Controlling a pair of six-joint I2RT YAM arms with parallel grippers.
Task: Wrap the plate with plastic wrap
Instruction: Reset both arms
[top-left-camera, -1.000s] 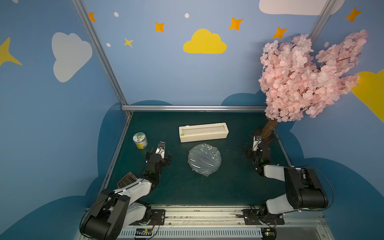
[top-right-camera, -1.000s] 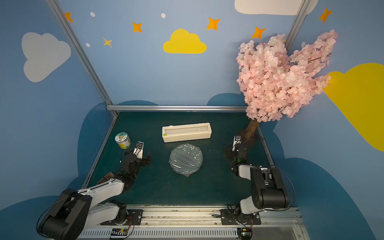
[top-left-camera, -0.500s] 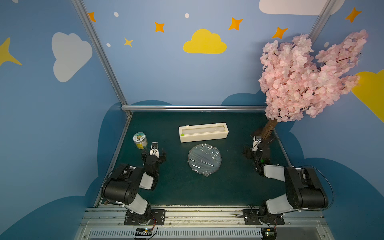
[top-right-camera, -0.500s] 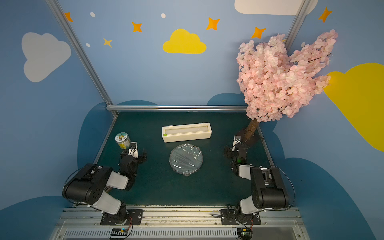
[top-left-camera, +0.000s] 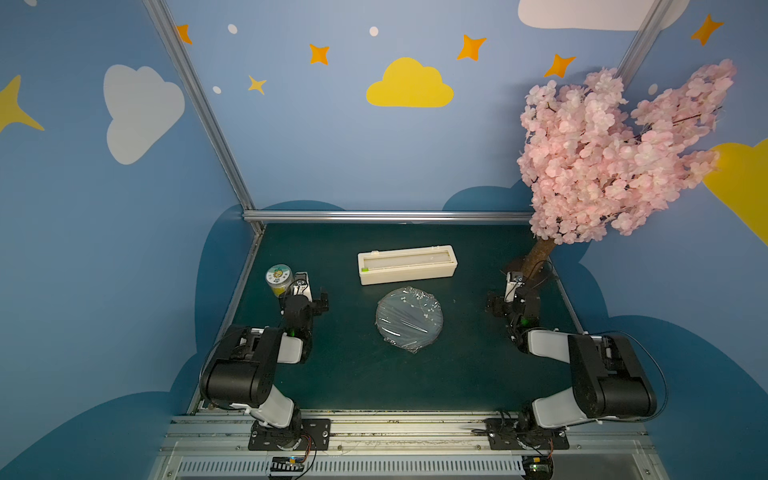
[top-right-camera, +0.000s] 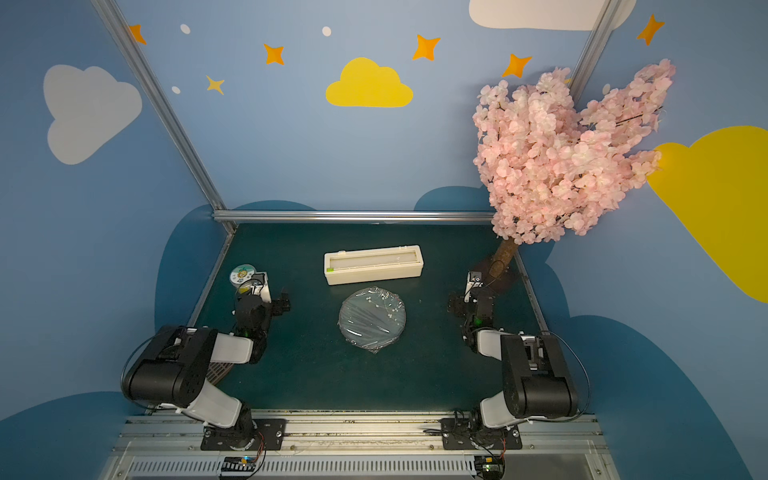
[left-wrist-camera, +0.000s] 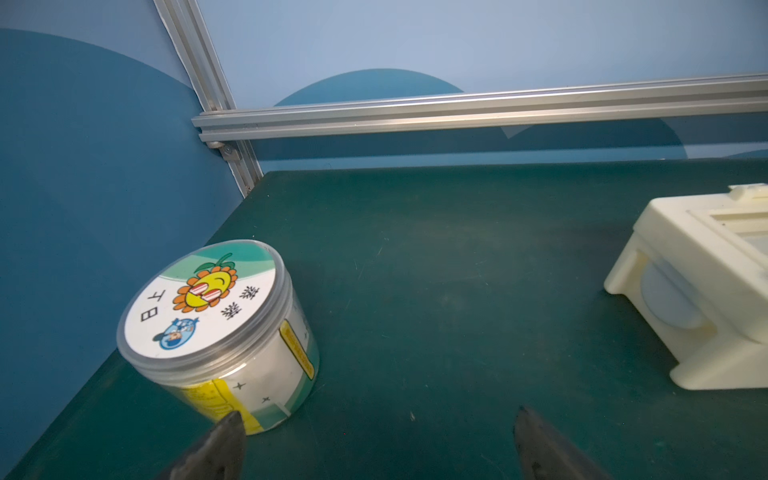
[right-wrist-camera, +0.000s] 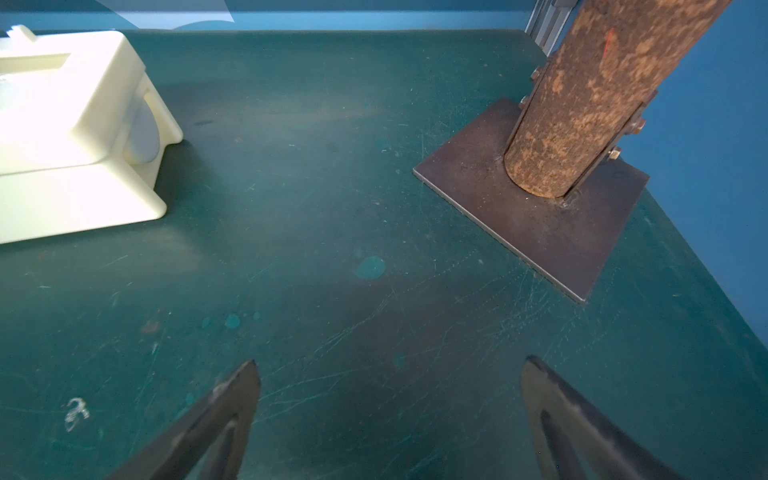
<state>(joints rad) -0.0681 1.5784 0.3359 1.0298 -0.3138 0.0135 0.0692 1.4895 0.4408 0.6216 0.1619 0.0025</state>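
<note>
Left gripper was pulled back, spread like right gripper; plate looks covered by plastic wrap; only resting is needed

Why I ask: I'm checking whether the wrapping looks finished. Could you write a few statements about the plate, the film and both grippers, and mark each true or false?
1. The plastic wrap lies over the plate. True.
2. The left gripper grips the sunflower-lidded jar. False: its jaws are open with nothing between them, and the jar stands beside it.
3. The cream dispenser box sits between the plate and the back wall. True.
4. The right gripper is shut on the film. False: it is open and empty, near the tree's base plate.
</note>
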